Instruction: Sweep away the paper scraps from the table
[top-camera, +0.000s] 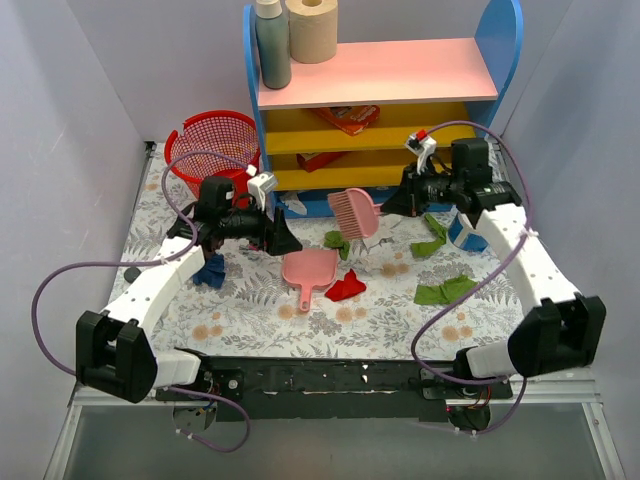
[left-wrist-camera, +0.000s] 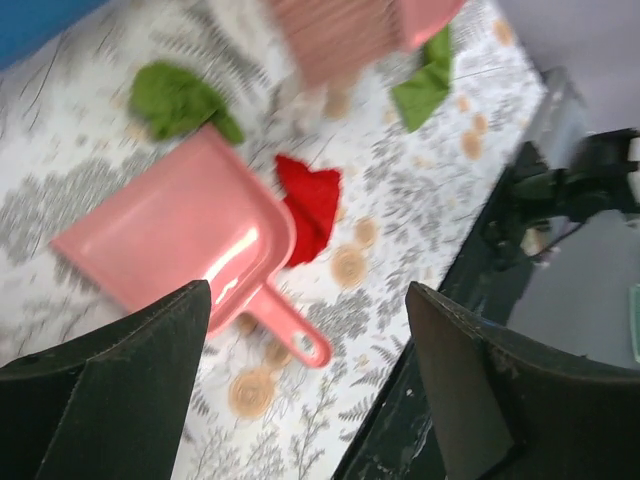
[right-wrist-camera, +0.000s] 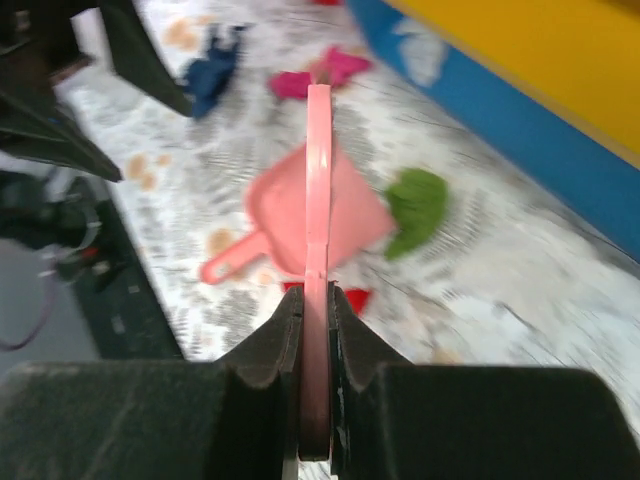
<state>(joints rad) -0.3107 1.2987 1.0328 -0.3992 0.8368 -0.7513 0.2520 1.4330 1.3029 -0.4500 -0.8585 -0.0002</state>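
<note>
Fern-printed surface (top-camera: 250, 320) carries the paper scraps (top-camera: 346, 287), scattered around the pink dustpan (top-camera: 308, 268), a red one just beside it; they look light and soft, better swept than pinched. My right gripper (right-wrist-camera: 315, 297) clamps the pink brush (top-camera: 355, 212); my left gripper (left-wrist-camera: 308, 300) gapes wide near the dustpan.

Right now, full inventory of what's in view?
table: 1, white fern-print, underneath
shelf unit: 1, blue/pink/yellow, back
bottle: 1, grey-blue, shelf top
paper roll: 1, beige, shelf top
packets: 2, red-orange, yellow shelves
basket: 1, red, back left
dustpan: 1, pink, centre
brush: 1, pink, held
green scraps: 3, centre and right
red scrap: 1, beside dustpan
dark blue scrap: 1, left
magenta scrap: 1, right wrist view only
left end effector: 1, black, open
right end effector: 1, black, shut on brush
</note>
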